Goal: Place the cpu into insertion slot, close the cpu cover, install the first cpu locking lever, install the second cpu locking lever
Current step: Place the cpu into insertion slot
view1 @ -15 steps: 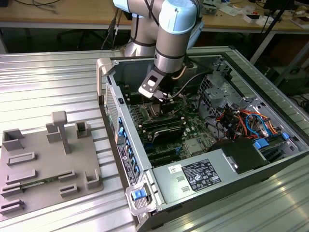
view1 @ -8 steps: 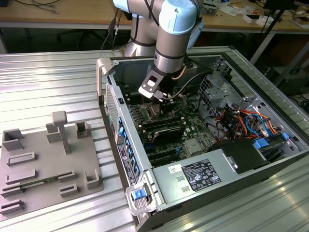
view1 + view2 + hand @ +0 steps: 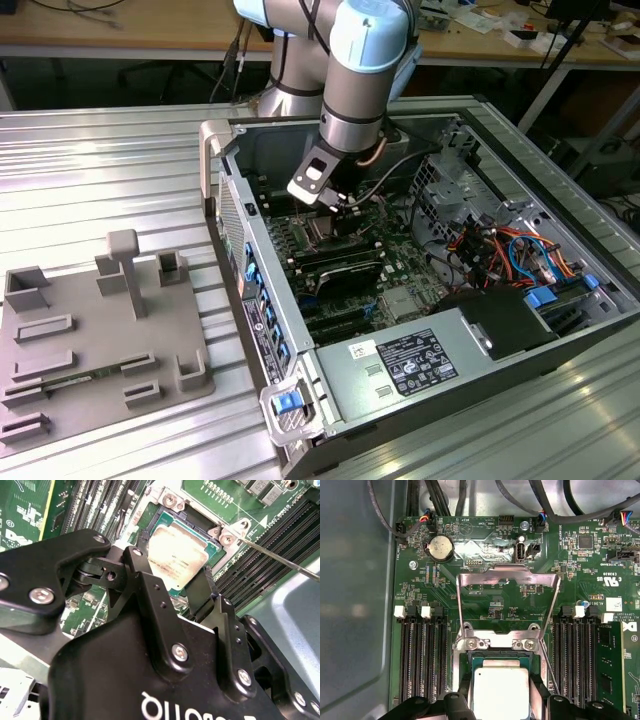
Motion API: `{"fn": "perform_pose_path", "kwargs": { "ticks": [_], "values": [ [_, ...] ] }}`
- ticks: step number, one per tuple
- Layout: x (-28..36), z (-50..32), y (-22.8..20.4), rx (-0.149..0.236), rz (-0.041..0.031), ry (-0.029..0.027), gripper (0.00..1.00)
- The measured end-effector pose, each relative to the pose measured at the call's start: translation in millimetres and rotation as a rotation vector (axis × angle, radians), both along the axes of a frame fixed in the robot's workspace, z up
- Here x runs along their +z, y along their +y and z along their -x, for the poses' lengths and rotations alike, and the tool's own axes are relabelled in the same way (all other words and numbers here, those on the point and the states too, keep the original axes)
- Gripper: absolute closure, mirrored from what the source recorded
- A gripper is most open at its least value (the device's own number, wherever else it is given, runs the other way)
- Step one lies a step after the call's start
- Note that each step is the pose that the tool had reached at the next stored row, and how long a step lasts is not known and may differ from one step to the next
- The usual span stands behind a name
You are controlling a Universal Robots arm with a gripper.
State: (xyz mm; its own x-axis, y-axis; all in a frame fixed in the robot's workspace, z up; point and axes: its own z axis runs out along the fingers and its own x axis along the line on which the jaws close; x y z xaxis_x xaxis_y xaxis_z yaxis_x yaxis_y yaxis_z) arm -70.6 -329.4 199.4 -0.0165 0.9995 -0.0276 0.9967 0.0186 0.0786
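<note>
Cpu (image 3: 172,562), a flat silver square, is held between the black fingers (image 3: 150,595), which are closed on two of its opposite edges, as seen in both wrist views. It is seen lying level in the square black slot (image 3: 186,524), directly beneath the fingers, with its top face bare. Beyond the chip, the metal cover (image 3: 507,575) is swung up and back on its hinge, so the slot is left uncovered. Long black memory slots (image 3: 422,655) are set on either side. The open computer case (image 3: 262,290) is laid on the ribbed metal table (image 3: 120,150).
</note>
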Motion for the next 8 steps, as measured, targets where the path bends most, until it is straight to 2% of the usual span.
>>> {"fn": "perform_pose_path", "kwargs": {
  "ticks": [8],
  "values": [
    [-1.0, -1.4, 0.0, -0.020, 0.0001, 0.0018, 0.45]
  ]
}}
